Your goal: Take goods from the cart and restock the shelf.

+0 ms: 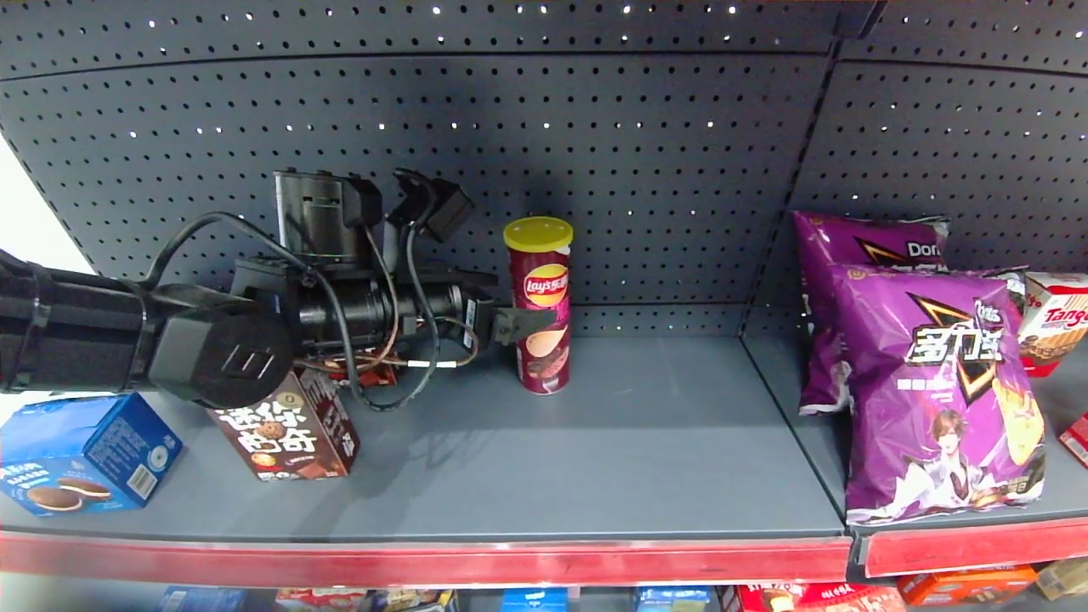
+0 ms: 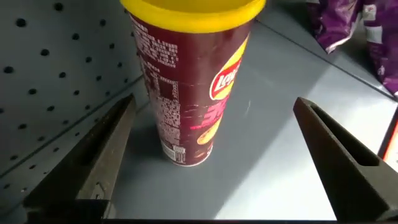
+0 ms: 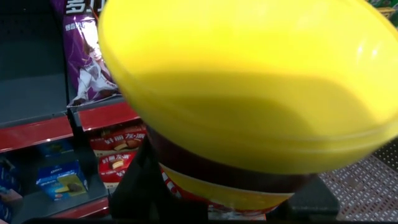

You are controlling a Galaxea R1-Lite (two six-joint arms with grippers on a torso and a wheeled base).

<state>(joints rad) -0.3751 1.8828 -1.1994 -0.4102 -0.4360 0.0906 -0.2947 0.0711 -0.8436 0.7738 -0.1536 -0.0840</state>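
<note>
Upright on the grey shelf [image 1: 646,450], close to the pegboard back [image 1: 646,170]: standing can [image 1: 538,280], maroon with a yellow lid. Level with that can's middle and coming in from its left, the left gripper [image 1: 540,320], fingers [image 2: 102,155] spread wide, one on each side of the can, neither pressing on it in the wrist view. Left of the can and nearer the shelf's front edge, under the arm: brown cookie box [image 1: 289,433]; further left again, blue cookie box [image 1: 81,463]. Well to the can's right, past the shelf divider: two purple chip bags [image 1: 926,382] propped upright, a red-and-white box [image 1: 1054,319] just behind them. Away from the shelf, clamped in the right gripper [image 3: 224,202]: held can [image 3: 249,81] — same yellow lid and maroon body as the standing can, dark fingers [image 3: 140,190] against both its sides, boxed goods [image 3: 118,158] on lower shelves beyond.
</note>
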